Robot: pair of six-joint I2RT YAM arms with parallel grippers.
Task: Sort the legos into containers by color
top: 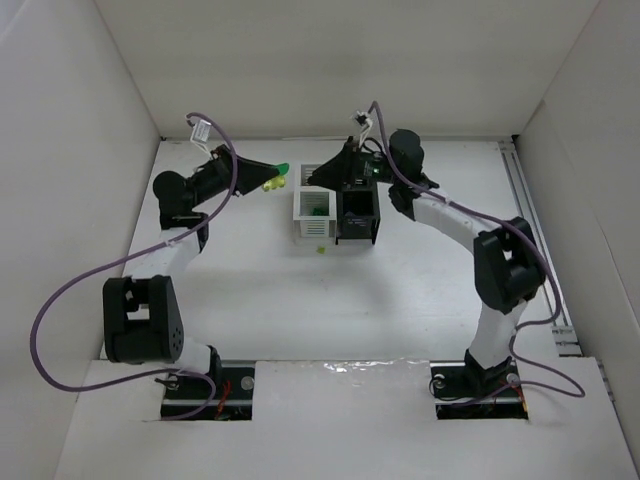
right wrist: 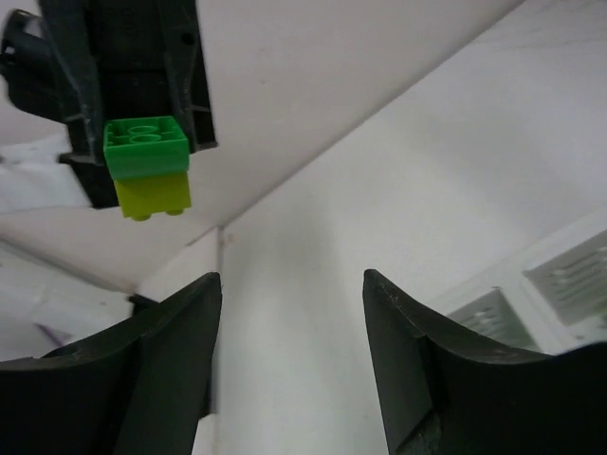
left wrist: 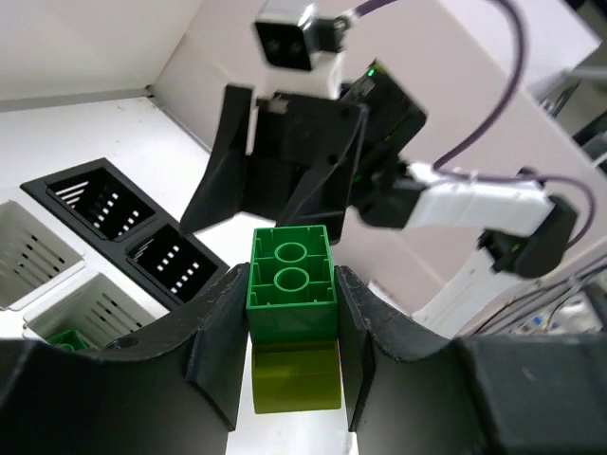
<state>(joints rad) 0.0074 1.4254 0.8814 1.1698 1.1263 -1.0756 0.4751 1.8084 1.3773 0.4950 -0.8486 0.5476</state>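
Okay, left side first: the left tool [left wrist: 291, 275] is raised off the bench [top: 250, 300], just left of the containers [top: 336, 218], and is clamped on a lego stack [left wrist: 292, 322]. That stack is a green brick [left wrist: 289, 275] on a yellow brick [left wrist: 296, 379], hollow underside facing the camera in the left wrist view, one finger on each side. The right wrist view shows the same stack, green on top, yellow below.

Centre: the containers sit mid-bench as a 2x2 block, white on the left and black on the right. The front white bin [top: 310, 233] has a green lego [top: 316, 210] inside. The front black bin [top: 358, 232] is too dark to tell its contents. One small yellow-green lego [top: 320, 249] lies loose on the bench, just in front of the white bin.

Right: the right tool [right wrist: 289, 284] hangs over the back of the block, pointing toward the left tool. Its jaws are spread apart with nothing between them.
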